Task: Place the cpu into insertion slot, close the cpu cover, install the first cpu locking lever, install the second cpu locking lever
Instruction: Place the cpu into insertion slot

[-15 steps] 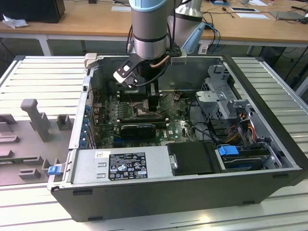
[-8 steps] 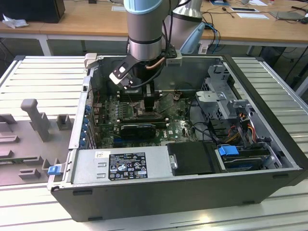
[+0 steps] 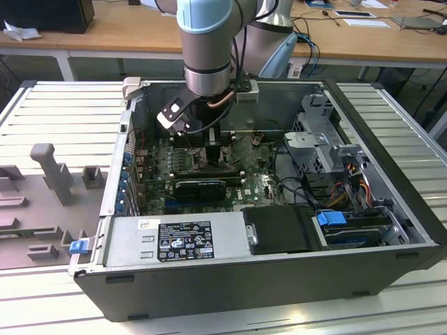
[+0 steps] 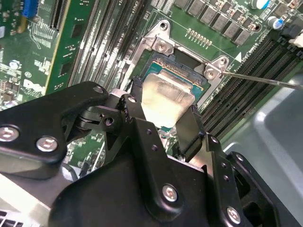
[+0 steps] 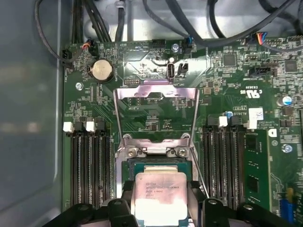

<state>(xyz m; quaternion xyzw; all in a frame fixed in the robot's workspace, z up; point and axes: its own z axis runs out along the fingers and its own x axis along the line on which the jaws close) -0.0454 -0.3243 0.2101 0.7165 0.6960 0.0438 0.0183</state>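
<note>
jaws clamped on the cpu (image 4: 165, 97), poised at the insertion slot (image 4: 182, 59); a tilted or offset release could bend the socket's pins.

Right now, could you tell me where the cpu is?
In the first wrist view the cpu is gripped by the end effector at the insertion slot, beside the raised cpu cover's hinge.

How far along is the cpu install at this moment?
Nothing finished yet. In hand: the gripper, jaws clamped on the cpu, sits directly over the insertion slot; whether the chip is seated I cannot tell. Left: the cpu cover stands flipped open, and a thin locking lever sticks out unlatched.
</note>
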